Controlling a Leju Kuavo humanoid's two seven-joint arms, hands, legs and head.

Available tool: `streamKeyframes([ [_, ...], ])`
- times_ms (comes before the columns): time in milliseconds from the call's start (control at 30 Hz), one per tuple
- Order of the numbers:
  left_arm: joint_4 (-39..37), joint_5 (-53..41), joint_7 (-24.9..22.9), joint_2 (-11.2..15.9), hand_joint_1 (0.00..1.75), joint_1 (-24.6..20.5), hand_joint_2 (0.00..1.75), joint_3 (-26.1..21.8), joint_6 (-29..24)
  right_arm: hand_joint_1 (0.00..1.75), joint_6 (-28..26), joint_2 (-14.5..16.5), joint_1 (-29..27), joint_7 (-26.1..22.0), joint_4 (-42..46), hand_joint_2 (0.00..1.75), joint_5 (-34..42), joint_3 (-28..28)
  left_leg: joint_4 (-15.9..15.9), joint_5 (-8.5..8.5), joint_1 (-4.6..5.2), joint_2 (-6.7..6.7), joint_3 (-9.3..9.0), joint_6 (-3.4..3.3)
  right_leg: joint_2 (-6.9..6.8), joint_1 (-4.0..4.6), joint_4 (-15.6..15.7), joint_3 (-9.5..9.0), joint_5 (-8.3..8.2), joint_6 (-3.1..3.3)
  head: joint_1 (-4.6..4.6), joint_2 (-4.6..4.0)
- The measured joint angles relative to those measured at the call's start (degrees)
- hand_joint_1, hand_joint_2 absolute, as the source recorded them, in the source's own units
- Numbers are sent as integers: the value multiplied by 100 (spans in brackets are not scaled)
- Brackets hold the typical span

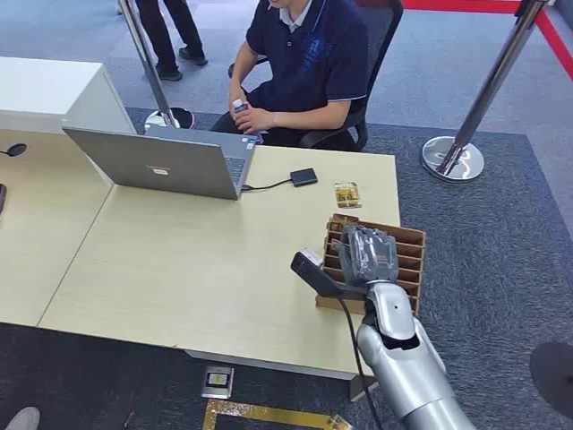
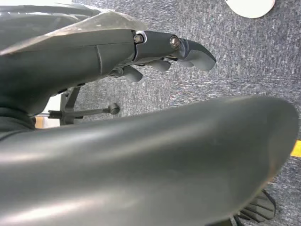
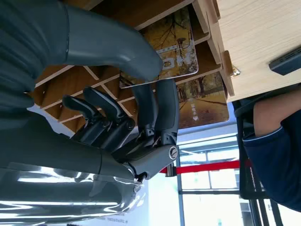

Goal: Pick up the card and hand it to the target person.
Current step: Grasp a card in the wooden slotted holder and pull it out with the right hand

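Right hand (image 3: 117, 127) over slotted brown wooden card rack (image 1: 406, 260); fingers (image 3: 161, 110) and thumb pinching autumn-print card (image 3: 177, 52); seated person (image 1: 304, 63) beyond rack, across surface.

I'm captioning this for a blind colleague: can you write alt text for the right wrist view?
The robot's right hand pinches a card with an autumn-tree print between its thumb and dark fingers, at a slotted wooden card holder holding a second, similar card. Beyond the desk edge sits a person in a dark blue shirt.
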State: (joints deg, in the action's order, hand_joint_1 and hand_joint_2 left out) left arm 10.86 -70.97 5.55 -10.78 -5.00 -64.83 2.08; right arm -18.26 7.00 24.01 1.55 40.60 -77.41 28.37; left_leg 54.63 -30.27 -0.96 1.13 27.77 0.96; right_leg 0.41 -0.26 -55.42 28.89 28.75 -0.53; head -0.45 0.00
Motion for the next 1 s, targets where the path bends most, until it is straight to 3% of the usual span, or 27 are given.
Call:
streamKeyframes([
  [467, -4, 51, 33, 0, 0, -1, 0, -14, 18, 175, 228, -181, -20, -624, 614, 175, 34, 121, 1, 0, 0, 0, 1, 0, 0, 0, 0, 0, 0, 0, 1, 0],
  [800, -4, 140, 154, 0, 0, -1, 0, -124, 26, 175, 685, -582, 105, -792, 1990, 175, 433, 421, 1, 0, 0, 0, 1, 0, 0, 0, -1, 0, 0, 0, 0, 0],
  [1000, -4, 146, 208, 0, 0, -8, 0, -144, 10, 175, 616, -541, 356, -881, 2385, 175, 554, 480, 1, 0, 0, 0, 1, 0, 0, 0, -5, -1, 0, 0, 0, 0],
])
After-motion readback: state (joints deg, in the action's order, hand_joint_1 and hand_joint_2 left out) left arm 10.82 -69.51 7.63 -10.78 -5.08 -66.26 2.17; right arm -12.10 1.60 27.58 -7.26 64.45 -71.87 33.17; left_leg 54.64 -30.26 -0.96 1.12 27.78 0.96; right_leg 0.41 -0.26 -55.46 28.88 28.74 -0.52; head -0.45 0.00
